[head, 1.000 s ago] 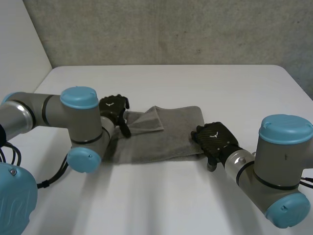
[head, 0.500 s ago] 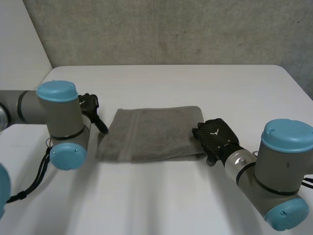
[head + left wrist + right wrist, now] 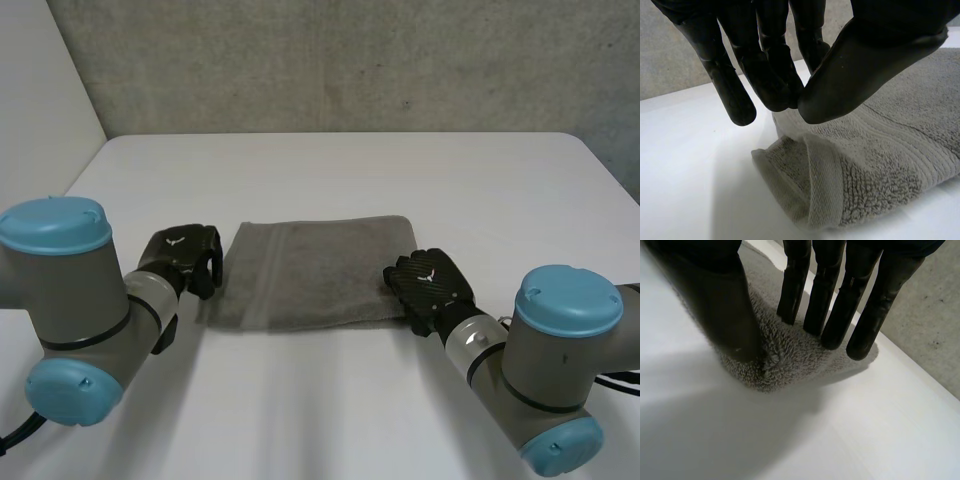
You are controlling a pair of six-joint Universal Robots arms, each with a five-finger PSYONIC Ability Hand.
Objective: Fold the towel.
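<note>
A grey towel (image 3: 318, 270) lies folded in a flat band across the white table (image 3: 350, 170). My left hand (image 3: 183, 255) is at the towel's left edge, near the front corner. In the left wrist view its fingers (image 3: 765, 65) and thumb meet tip to tip, closed on nothing, above the towel (image 3: 880, 160). My right hand (image 3: 430, 285) sits on the towel's right front corner. In the right wrist view its fingers (image 3: 832, 295) press down on the towel (image 3: 790, 352) and its thumb pushes in from the edge, with cloth bunched between them.
A grey wall runs along the table's far edge. Bare white tabletop lies behind the towel, in front of it and out to both sides. My two arms come in from the near left and near right.
The left arm has swung back to the left and nearer; the towel's raised flap now lies flat. The left hand's fingers have shut. The right hand's fingers have drawn in on the corner.
</note>
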